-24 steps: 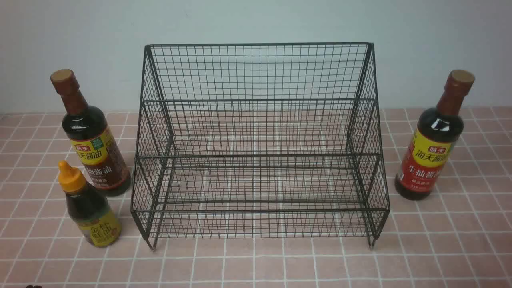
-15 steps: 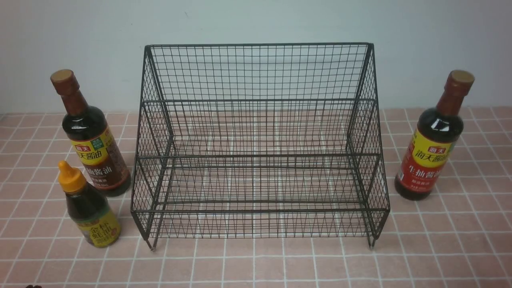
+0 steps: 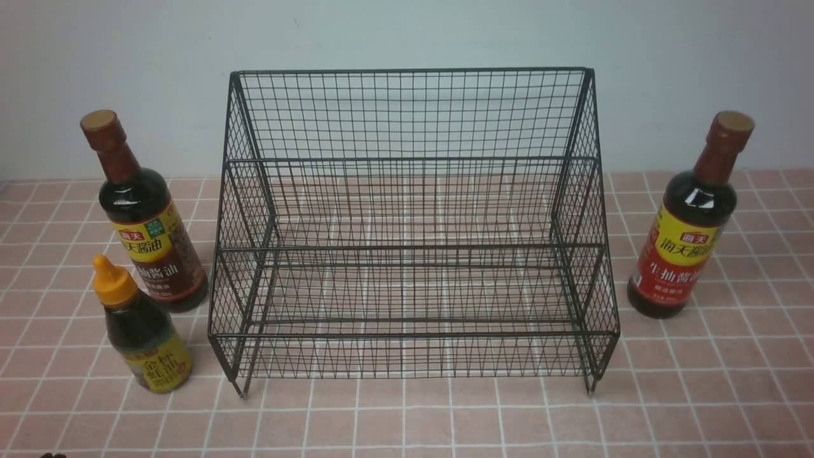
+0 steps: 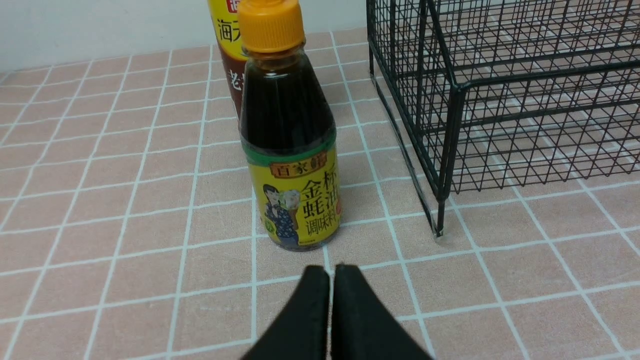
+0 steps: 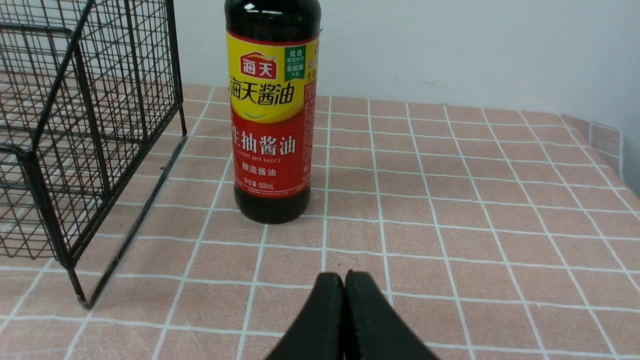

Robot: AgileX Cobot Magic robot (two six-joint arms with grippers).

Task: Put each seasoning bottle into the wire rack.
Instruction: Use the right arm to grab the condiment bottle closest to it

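Note:
The black wire rack (image 3: 413, 242) stands in the middle of the table with nothing in it. On its left stand a tall bottle with a yellow-brown label (image 3: 149, 235) and, in front of it, a short bottle with an orange nozzle cap (image 3: 143, 331). On its right stands a tall bottle with a yellow-red label (image 3: 683, 235). Neither gripper shows in the front view. In the left wrist view my left gripper (image 4: 331, 272) is shut and empty, just short of the short bottle (image 4: 292, 150). In the right wrist view my right gripper (image 5: 344, 279) is shut and empty, short of the yellow-red bottle (image 5: 272, 125).
The table is covered in pink tiles with white grout (image 3: 407, 420). A pale wall (image 3: 407, 32) rises behind the rack. The rack's front foot shows in the left wrist view (image 4: 439, 231) and the rack's side in the right wrist view (image 5: 80, 150).

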